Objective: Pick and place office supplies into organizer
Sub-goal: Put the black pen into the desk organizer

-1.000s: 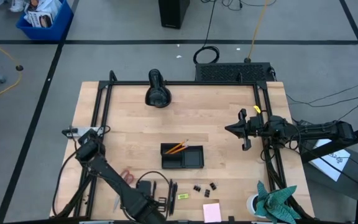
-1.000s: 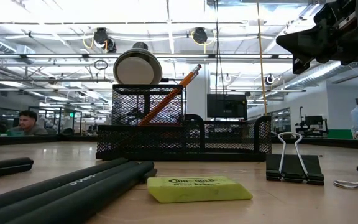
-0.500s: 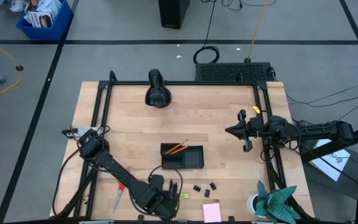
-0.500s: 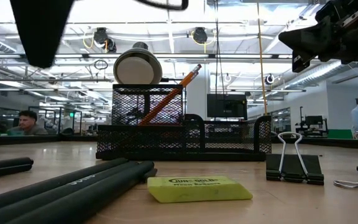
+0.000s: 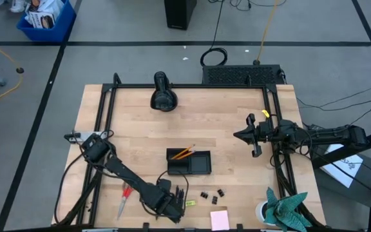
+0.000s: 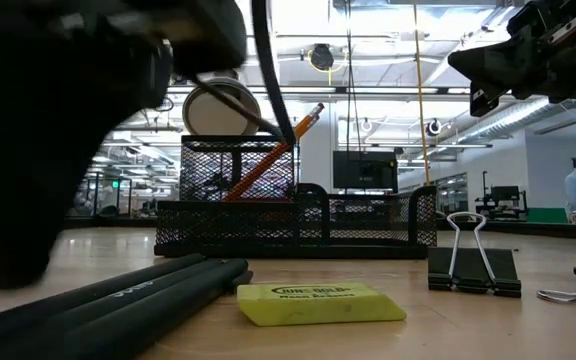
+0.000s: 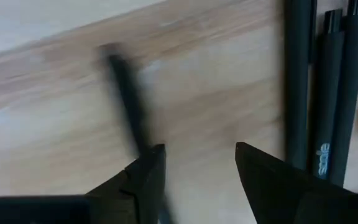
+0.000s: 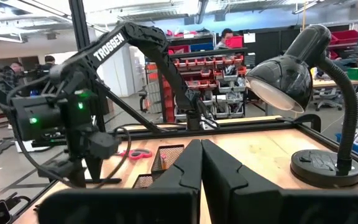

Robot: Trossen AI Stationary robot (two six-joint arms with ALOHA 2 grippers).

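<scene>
While your left gripper [image 7: 197, 168] hangs released over the black pens [image 7: 328, 93], your right gripper [image 5: 242, 135] waits clenched, well apart from the organizer [image 5: 189, 162].

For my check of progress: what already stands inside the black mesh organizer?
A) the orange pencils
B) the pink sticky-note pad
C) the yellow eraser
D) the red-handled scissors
A: the orange pencils lean inside the black mesh organizer; scissors, pad and eraser lie on the table.
</scene>
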